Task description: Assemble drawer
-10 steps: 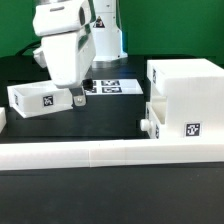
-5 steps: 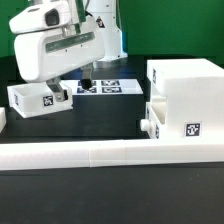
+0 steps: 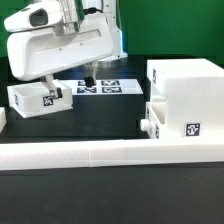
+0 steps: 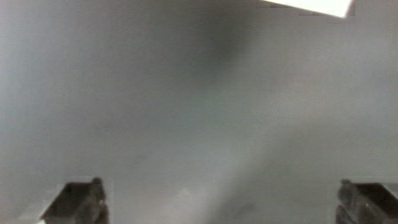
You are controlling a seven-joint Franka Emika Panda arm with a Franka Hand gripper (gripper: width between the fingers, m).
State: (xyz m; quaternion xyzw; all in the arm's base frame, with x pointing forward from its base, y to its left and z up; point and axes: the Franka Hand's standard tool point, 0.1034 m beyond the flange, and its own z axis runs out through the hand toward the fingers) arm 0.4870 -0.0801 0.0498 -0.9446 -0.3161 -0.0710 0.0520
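The large white housing point(image 3: 186, 82) stands at the exterior view's right. One small tray point(image 3: 182, 126) with a square tag sits low in its front, part way in. The second small tray point(image 3: 33, 100) lies loose at the exterior view's left. My gripper point(image 3: 68, 82) hangs open and empty just in front of that loose tray's right end, with one fingertip point(image 3: 47, 92) close over its tagged end. In the wrist view the gripper point(image 4: 222, 205) shows two fingers far apart over a blurred grey surface, with a white corner point(image 4: 313, 5) at one edge. Nothing is between the fingers.
A long low white wall point(image 3: 100, 152) runs across the front of the black table. The marker board point(image 3: 108, 88) lies flat behind the gripper, between the loose tray and the housing.
The gripper has turned about its axis, so its wide side now faces the exterior camera, and has shifted toward the exterior view's left over the loose tray. The trays and housing have not moved.
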